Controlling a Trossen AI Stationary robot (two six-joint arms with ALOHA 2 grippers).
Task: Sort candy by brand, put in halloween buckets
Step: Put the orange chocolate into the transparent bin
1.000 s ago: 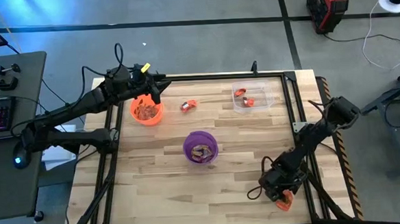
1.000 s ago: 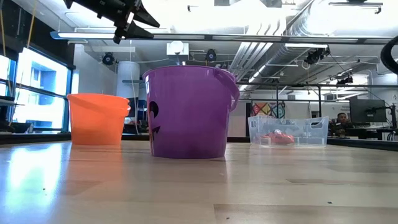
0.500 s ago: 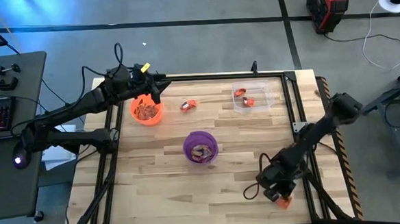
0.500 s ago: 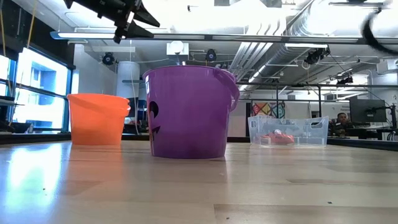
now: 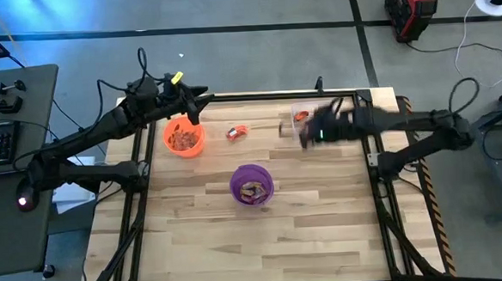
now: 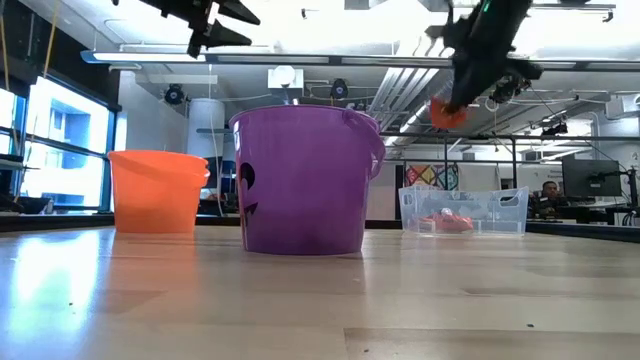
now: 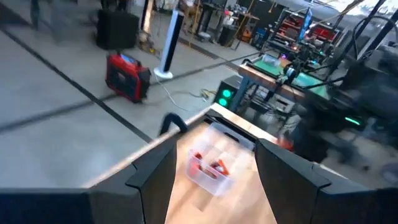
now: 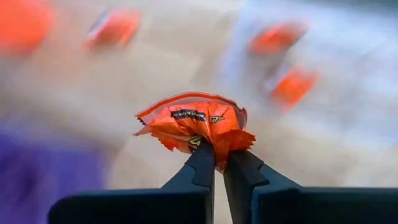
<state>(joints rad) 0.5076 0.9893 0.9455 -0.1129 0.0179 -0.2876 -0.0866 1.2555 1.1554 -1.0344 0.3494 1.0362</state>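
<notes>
Two dark fingers [image 8: 211, 165] pinch crinkled orange candy wrapper [image 8: 194, 124].

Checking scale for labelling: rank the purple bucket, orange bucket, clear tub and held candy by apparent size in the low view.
1. purple bucket, though nearest the camera
2. orange bucket
3. clear tub
4. held candy

Both arms are dark, near-black, built of slim tubular links joined by bulkier rounded joints. The left arm [image 5: 104, 135] carries a thin black cable that loops up behind its fingers, and a small yellow tag sits on the wrist just behind them. Its fingers [image 7: 155, 177] are matte black, flat-sided wedges with angular edges. The right arm [image 5: 405, 124] has a black cable curling near its far end and a small green light on the wrist housing. Its fingers [image 8: 202, 168] are smooth black tapering blades.
</notes>
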